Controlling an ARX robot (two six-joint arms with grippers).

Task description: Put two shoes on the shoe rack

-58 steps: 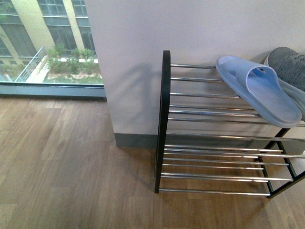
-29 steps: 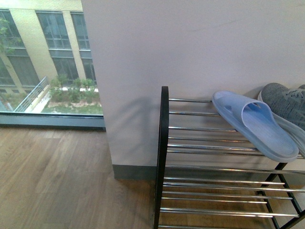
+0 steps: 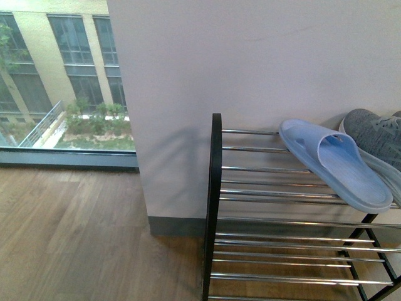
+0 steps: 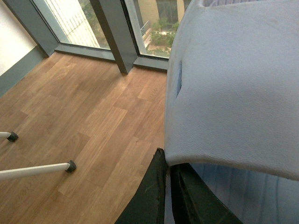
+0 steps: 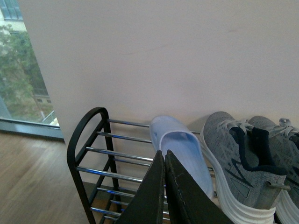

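Hanging in the left gripper [image 4: 168, 196] is a pale blue slipper [image 4: 233, 84], its sole edge pinched between the two dark fingers, out over the wooden floor [image 4: 84, 121] and not yet on the rack [image 3: 216, 207]. By the look of it, it's moulded foam: light, a little springy, with a smooth skin that could slide. The firm rim is probably the safer place to hold it, rather than the flexible strap. Its twin [image 3: 335, 163] lies on the top tier, angled across the chrome bars, which offer thin support, so a flat, square set-down looks wise.

The right gripper [image 5: 164, 191] has its fingers pressed together with nothing between them. Only the right wrist view shows both grey sneakers [image 5: 233, 158] side by side on that top tier, next to the twin slipper; the front view catches just one at its edge and neither arm. Only the left wrist view shows the carried slipper.
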